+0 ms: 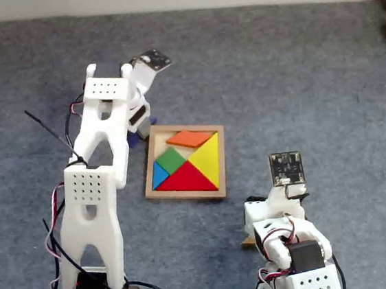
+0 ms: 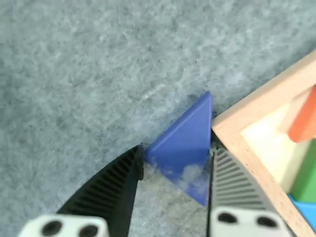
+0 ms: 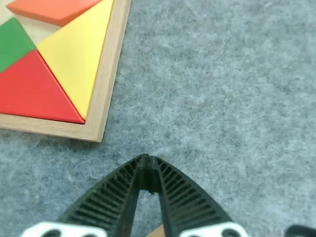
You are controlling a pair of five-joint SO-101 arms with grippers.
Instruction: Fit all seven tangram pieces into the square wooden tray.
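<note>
The square wooden tray [image 1: 222, 162] lies mid-table holding an orange piece [image 1: 189, 138], a yellow triangle [image 1: 207, 160], a green piece [image 1: 170, 159], a red triangle [image 1: 186, 178] and a small light-blue triangle [image 1: 160, 177]. A dark blue triangle [image 2: 185, 143] lies flat on the carpet against the tray's far left corner [image 2: 232, 118]. My left gripper [image 2: 177, 153] is shut on it, one finger against each side. My right gripper [image 3: 148, 165] is shut and empty, low over the carpet just off the tray's near right corner [image 3: 96, 131].
A tan wooden piece [image 1: 248, 242] pokes out from under the right arm's base. Grey carpet covers the table. Bare wood [image 2: 266, 140] shows inside the tray's far left corner. The left arm [image 1: 103, 140] stretches along the tray's left side.
</note>
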